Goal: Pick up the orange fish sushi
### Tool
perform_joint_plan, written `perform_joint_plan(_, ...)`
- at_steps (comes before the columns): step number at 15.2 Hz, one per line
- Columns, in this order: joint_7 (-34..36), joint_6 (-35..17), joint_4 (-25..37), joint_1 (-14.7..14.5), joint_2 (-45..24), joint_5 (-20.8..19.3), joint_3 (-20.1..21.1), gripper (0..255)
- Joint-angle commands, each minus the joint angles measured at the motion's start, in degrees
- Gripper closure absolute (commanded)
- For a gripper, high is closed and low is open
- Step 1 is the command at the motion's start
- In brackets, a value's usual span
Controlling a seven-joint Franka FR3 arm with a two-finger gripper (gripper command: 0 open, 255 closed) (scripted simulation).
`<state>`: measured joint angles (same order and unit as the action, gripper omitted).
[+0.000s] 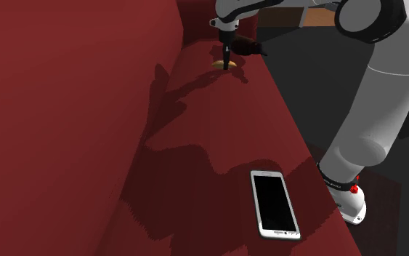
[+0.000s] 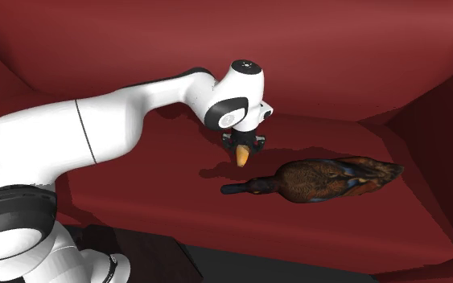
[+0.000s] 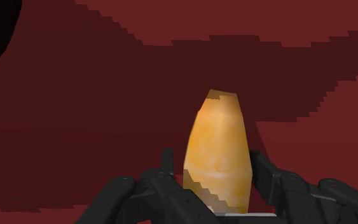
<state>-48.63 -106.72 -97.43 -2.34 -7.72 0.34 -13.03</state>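
Fingers (image 3: pixel 268 179) narrowed, clasping orange sushi (image 3: pixel 219 153) on both sides; brown duck (image 2: pixel 321 178) just beside, on red sofa seat (image 1: pixel 217 131).

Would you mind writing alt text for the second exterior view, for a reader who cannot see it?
A white robot arm reaches in from the left, its black gripper clasping a small orange sushi piece on a dark red sofa seat. A brown duck figure lies just right of the sushi, apart from it.
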Motion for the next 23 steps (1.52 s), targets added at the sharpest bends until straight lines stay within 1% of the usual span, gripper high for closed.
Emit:
perform_joint_plan(1, 0.0, -0.2, -0.2, 0.0, 0.0, 0.0, 0.0, 255)
perform_joint_plan(9, 0.0, -0.2, -0.1, 0.0, 0.0, 0.0, 0.0, 255)
perform_joint_plan(23, -0.3, 10.9, 11.5, 0.2, -0.7, 0.2, -0.1, 255)
